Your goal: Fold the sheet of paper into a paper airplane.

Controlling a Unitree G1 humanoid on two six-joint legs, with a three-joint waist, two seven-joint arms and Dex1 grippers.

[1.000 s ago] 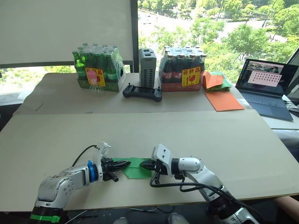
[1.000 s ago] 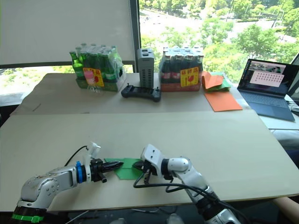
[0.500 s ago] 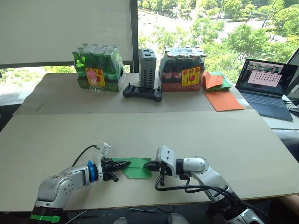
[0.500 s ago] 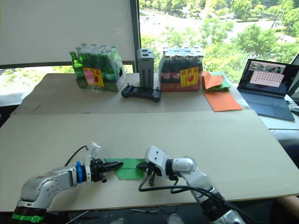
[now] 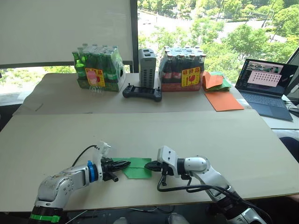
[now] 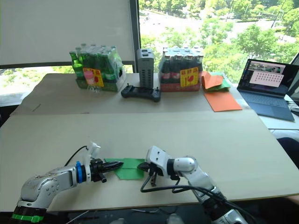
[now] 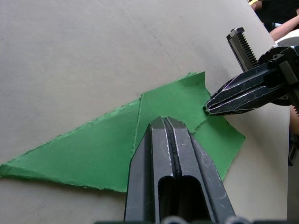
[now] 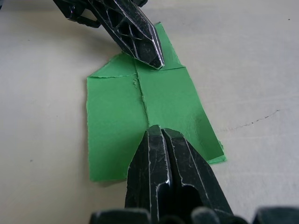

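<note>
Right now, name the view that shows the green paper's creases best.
Right wrist view: the green paper fills the middle, centre crease plain. The left wrist view shows it slanted, with layered folds; the eye views show a small green patch between both hands.

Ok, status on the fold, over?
Both claws shut: left claw and right claw pressing tips on the green paper. Paper partly folded, flat on the table. Nothing in the way.

Both arms low, left claw [image 5: 125,164] and right claw [image 5: 148,165] closed, tip-to-tip.

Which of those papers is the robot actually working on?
The folded green paper at the near table edge, lying between the left gripper and right gripper. The orange sheets sit untouched far back beside the laptop.
</note>
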